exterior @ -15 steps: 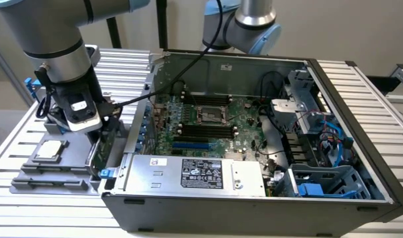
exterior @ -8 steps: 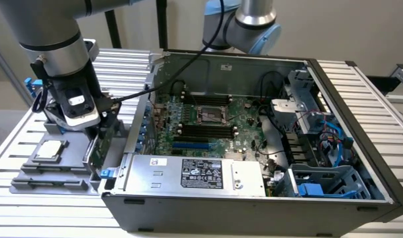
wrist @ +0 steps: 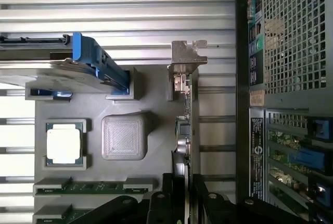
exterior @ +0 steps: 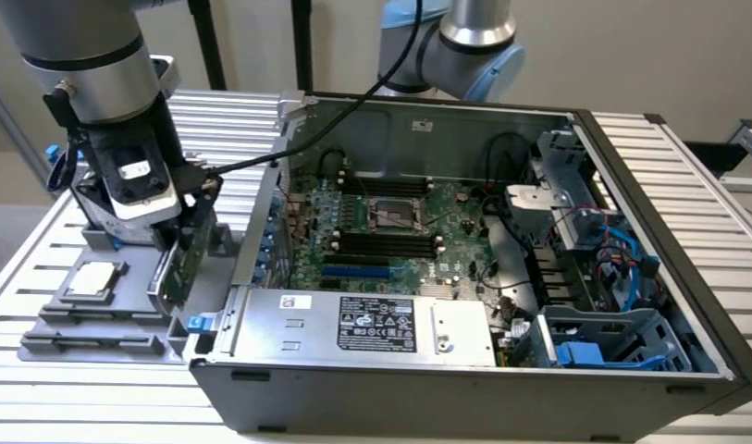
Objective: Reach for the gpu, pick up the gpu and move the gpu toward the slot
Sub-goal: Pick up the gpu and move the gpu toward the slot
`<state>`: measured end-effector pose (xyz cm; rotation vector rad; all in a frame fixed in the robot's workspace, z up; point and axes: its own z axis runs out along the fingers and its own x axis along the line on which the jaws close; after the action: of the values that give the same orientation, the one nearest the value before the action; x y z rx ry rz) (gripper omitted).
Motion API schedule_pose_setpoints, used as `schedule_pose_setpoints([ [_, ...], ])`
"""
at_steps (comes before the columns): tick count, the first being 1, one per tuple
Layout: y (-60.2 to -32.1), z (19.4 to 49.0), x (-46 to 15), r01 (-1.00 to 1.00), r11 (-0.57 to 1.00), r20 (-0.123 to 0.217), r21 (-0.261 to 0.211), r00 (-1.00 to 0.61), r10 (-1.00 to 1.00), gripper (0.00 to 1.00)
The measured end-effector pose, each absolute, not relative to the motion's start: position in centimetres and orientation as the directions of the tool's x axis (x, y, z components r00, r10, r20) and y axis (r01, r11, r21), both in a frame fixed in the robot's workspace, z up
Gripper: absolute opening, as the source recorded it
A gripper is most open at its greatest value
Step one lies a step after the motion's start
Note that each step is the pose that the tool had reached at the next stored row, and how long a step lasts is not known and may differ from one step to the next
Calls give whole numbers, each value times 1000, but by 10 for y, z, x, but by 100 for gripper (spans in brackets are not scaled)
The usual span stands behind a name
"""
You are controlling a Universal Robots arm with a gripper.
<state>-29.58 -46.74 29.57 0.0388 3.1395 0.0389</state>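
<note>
The gpu [wrist: 188,125] stands on its edge in a slot of the grey holder tray [wrist: 156,94], its silver bracket [wrist: 187,57] at the far end. In the exterior view the gpu [exterior: 176,277] sits at the tray's edge closest to the computer case. My gripper [wrist: 183,178] is down over the card, one black finger [wrist: 167,193] on each side and tight against it. The exterior view places the gripper [exterior: 172,248] directly above the card. The blue expansion slot [exterior: 357,273] lies on the motherboard inside the open case.
The tray [exterior: 55,342] also holds a square silver chip [wrist: 64,146], memory sticks [wrist: 78,186] and a hard drive with a blue frame [wrist: 88,65]. The open case [exterior: 474,388] stands just to the exterior view's right of the tray, with its power supply [exterior: 351,324] nearest.
</note>
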Motion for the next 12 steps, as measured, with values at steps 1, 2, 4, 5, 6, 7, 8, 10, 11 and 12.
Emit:
schedule_pose_setpoints([
  [1,-467,299,-296,25,999,-1,25,-1000,25,26],
  [2,-467,303,-296,25,999,0,25,-1000,25,26],
  [4,-467,312,-296,25,999,1,25,-1000,25,26],
  [5,-467,316,-295,25,999,1,25,-1000,25,26],
  [6,-467,321,-295,25,999,1,25,-1000,25,26],
  [7,-467,325,-295,25,999,2,25,-1000,25,26],
  [8,-467,330,-294,25,999,2,25,-1000,25,26],
  [10,-467,339,-293,25,999,3,25,-1000,25,26],
  [11,-467,343,-293,25,999,3,25,-1000,25,26],
  [12,-467,348,-292,25,999,3,25,-1000,25,26],
])
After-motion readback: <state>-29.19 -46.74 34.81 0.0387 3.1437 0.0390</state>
